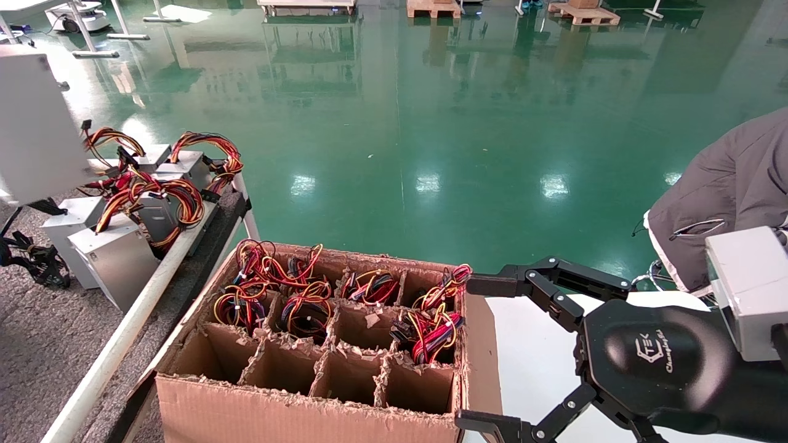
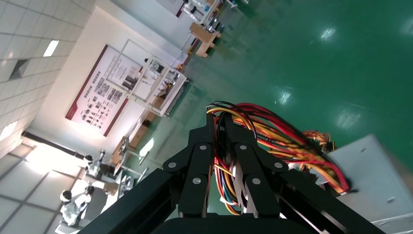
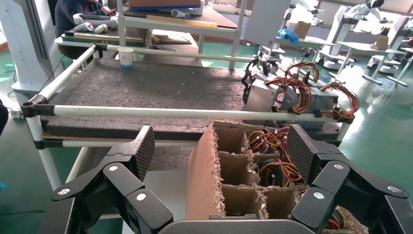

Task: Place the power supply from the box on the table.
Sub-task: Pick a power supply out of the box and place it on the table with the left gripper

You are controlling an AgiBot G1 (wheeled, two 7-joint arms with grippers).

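Note:
In the left wrist view my left gripper [image 2: 219,124] is shut on the red, yellow and black wire loop [image 2: 272,131] of a grey power supply [image 2: 375,180]. In the head view that gripper is hidden behind its white wrist housing [image 1: 37,123], above the table's far left, with the wire loop [image 1: 108,138] beside it. Several power supplies [image 1: 111,252] stand on the dark-grey table [image 1: 37,344]. The brown box [image 1: 295,406] has wire bundles [image 1: 431,332] in its back and right cells. My right gripper [image 1: 486,355] is open beside the box's right wall; in its wrist view the right gripper [image 3: 222,150] spans the box [image 3: 199,180].
A white tube rail [image 1: 123,332] and black foam edge the table next to the box. The box stands on a smooth white tabletop [image 1: 535,357]. A person in a grey jacket [image 1: 726,184] sits at the right. A paper cup [image 3: 126,57] stands at the table's far side.

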